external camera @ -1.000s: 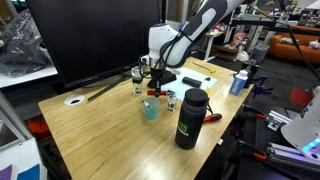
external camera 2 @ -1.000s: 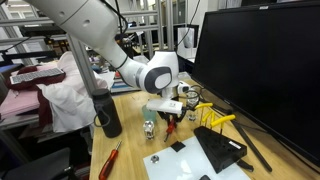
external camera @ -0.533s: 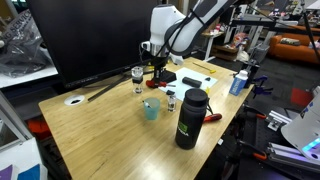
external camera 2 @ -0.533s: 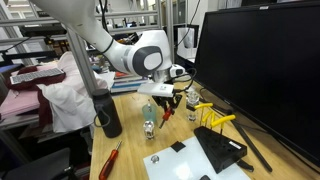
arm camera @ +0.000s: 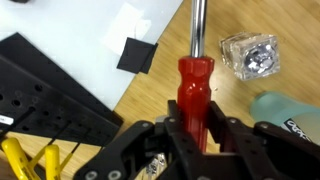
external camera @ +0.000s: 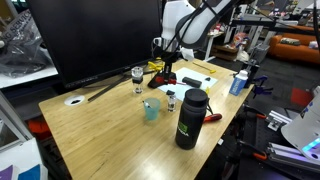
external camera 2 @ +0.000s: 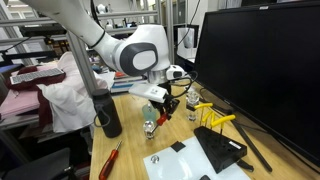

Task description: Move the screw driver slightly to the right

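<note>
Screw driver (arm camera: 196, 85) update: we've got it clamped by the lower part of its red handle. The fingers (arm camera: 168, 138) are squeezed on it from both sides, and the thin shaft pokes straight out ahead of them. In both exterior views it looks to us like it's hanging clear of the surface (external camera: 90, 130), though we wouldn't swear to it from those angles.

Going across the wrist view: well off to the left of the fingers sits a black perforated board (arm camera: 45, 95). Next comes a small black square (arm camera: 135, 55) on a white sheet (arm camera: 125, 18), just left of the shaft. Between the fingers is the screw driver itself. Right of the shaft there's a clear glass (arm camera: 250, 55), near it but apart. A teal cup (arm camera: 288, 108) sits closer to the fingers on that same side.

What we'd worry about: if that side is the way the tool has to go, it's the crowded one. Slide too far or come down without checking, and the shaft or the fingers could clip the glass or tip the cup. The handle also has the whole shaft sticking out, so a jerky move could let it swivel or slip. Then it'd land crooked or roll once we let go. And "slightly" is its own trap, since it's easy to overshoot.
</note>
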`<state>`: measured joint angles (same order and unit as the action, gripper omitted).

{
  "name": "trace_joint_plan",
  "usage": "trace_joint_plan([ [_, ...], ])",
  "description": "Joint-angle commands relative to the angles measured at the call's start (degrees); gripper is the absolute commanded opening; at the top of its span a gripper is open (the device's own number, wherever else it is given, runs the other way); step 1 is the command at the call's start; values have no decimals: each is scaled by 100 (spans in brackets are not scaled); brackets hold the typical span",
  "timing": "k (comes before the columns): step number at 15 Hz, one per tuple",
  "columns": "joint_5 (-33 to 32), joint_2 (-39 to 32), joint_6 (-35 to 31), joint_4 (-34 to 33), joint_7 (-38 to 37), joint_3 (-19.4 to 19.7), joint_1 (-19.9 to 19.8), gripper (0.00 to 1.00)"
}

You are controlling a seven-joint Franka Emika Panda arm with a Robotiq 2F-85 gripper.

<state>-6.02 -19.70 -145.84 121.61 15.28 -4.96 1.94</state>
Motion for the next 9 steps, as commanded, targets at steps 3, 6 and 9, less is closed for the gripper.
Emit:
trace_joint_plan([
  [3,1062,586,-527,892,-443,29,-348,8],
  [6,1446,549,-1071,1237,-754,134,-430,8],
  [9,1235,451,-1617,1532,-1421,446,-325,8],
])
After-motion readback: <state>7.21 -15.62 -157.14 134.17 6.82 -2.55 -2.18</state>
